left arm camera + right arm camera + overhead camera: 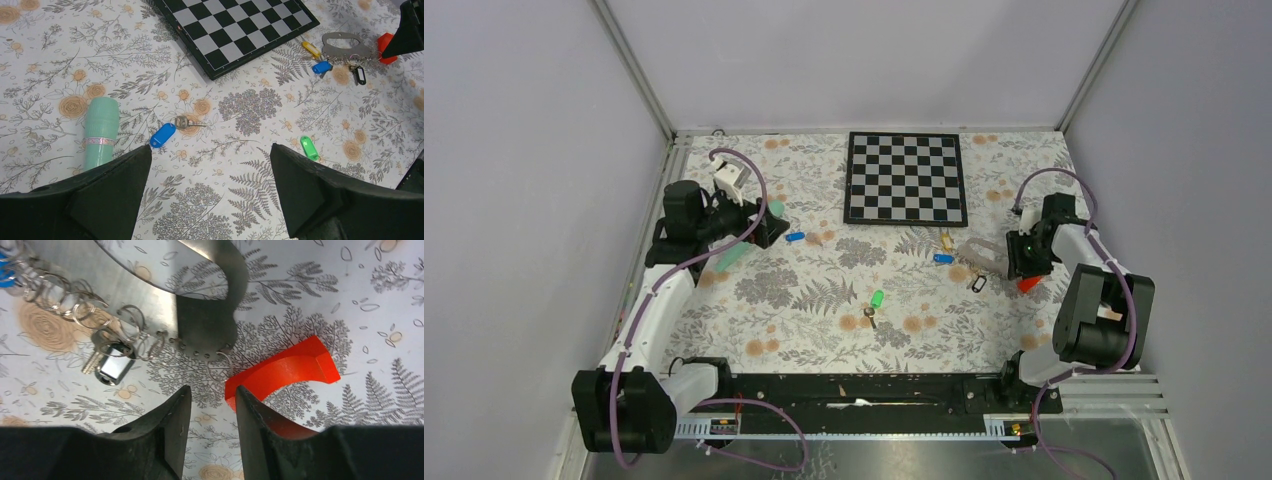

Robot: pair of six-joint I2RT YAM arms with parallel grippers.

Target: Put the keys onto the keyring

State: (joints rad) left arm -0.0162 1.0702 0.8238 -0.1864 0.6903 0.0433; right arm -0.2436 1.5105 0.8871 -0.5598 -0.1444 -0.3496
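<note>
A blue key [163, 135] with its metal blade lies just ahead of my left gripper [210, 147], whose jaws stand wide open and empty. A green key [309, 148] lies mid-table, and its metal blade [870, 320] sits right beside it. A yellow key [310, 48] and a second blue key [322, 67] lie close to a silvery metal plate [200, 325] that carries a chain of wire rings [75, 305]. My right gripper [212, 390] hovers at that plate's end, jaws partly apart over bare cloth, and one small ring [220, 371] lies just ahead of them.
An orange-red curved piece [285, 370] lies against the outside of my right finger. A black tag [115, 365] rests in front of the plate. A chessboard [905, 178] sits at the back, and a mint-green cylinder [101, 131] lies by my left finger. Walls enclose the table.
</note>
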